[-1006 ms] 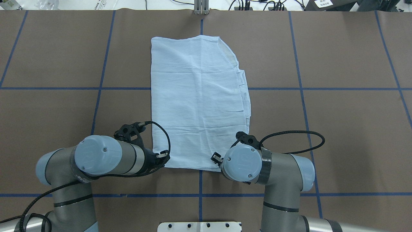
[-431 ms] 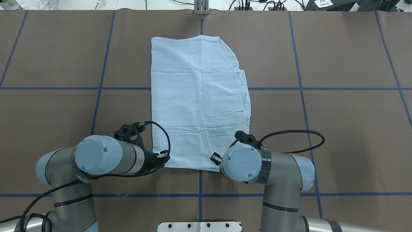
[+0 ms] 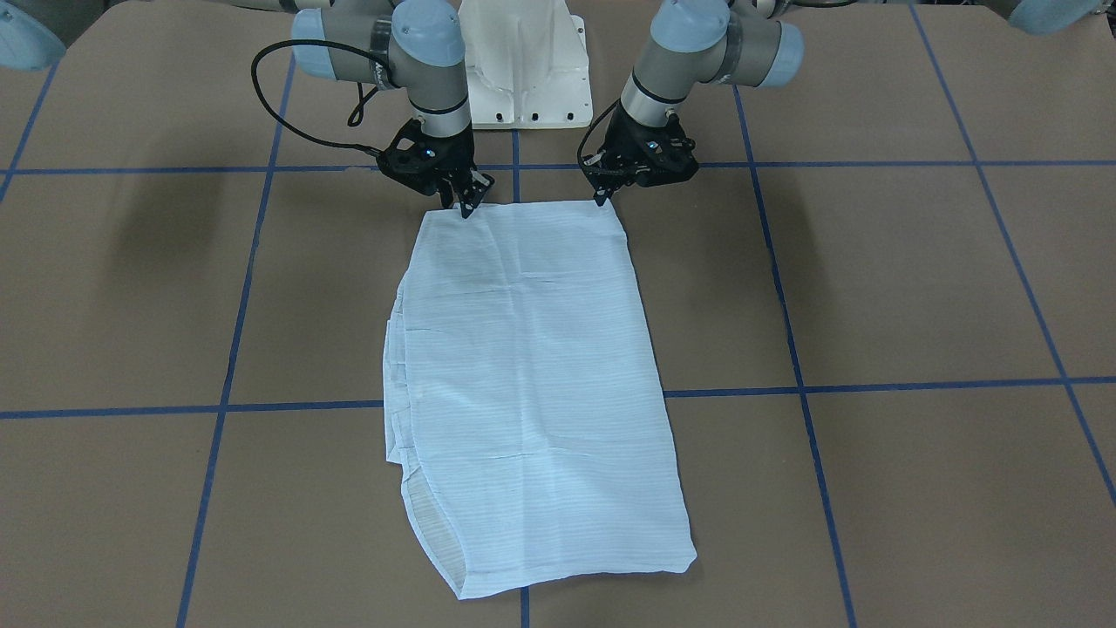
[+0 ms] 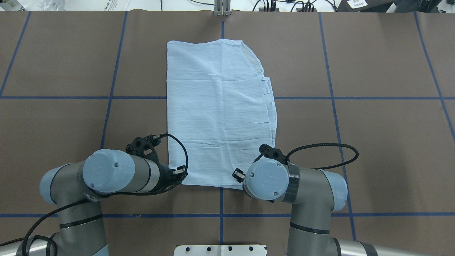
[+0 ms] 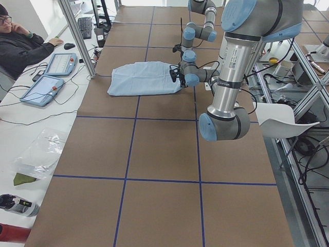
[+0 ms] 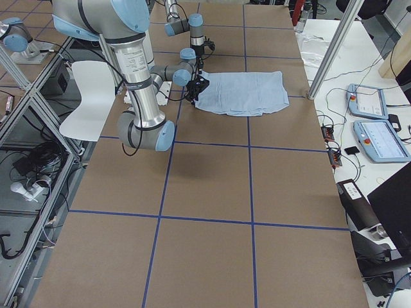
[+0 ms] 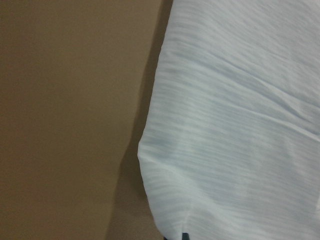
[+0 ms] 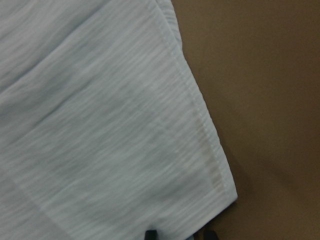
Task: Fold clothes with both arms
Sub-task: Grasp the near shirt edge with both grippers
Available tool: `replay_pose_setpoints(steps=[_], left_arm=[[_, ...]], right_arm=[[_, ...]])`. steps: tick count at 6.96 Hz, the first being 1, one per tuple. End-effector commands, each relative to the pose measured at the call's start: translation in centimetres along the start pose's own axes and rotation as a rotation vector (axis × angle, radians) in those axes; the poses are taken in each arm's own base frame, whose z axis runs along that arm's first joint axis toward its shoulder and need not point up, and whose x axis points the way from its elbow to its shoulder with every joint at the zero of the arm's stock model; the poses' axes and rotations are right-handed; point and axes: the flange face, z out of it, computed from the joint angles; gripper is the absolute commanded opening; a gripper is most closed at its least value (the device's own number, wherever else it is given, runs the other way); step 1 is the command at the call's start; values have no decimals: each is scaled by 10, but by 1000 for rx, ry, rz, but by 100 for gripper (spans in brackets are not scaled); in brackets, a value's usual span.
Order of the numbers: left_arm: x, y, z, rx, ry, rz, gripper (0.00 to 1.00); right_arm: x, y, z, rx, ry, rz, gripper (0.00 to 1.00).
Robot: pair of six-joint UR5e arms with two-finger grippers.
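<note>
Light-blue striped shirt (image 4: 218, 113), folded to a long rectangle, flat on brown tabletop (image 4: 53, 142) w/ blue grid lines (image 4: 71, 97). Approx. centred, long axis running away from robot base. Layered edges stepped along robot's-right side; curved hem at far right corner.

Left claw (image 3: 602, 199): pointing down at near left corner of shirt, tips at cloth edge. Closed, only a dark sliver in wrist view.

Right claw (image 3: 468, 208): at near right corner. Fingertips (image 8: 150, 235) seen apart in wrist view, so spread, nothing clamped.

Operator (image 5: 20, 46) seated at side desk beyond tabletop, tablets (image 5: 60, 63) alongside.
</note>
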Motion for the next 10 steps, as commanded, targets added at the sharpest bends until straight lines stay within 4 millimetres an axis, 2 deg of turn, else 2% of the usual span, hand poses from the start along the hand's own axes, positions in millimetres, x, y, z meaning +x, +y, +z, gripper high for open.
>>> replay_pose_setpoints(steps=[1,2,6,7,8,9,10], left_arm=[[0,0,0,1,0,0,0],[0,0,0,1,0,0,0],[0,1,0,0,0,1,0],[0,0,0,1,0,0,0],[0,0,0,1,0,0,0],[0,0,0,1,0,0,0],[0,0,0,1,0,0,0]], right_arm=[[0,0,1,1,3,-1,53],[0,0,1,0,3,-1,56],[0,1,1,-4,3,-1,54],[0,1,1,-4,3,-1,42],[0,0,1,-3,4,-1,21],[0,1,0,-5,4,-1,8],[-1,1,-2,-7,0,-2,1]])
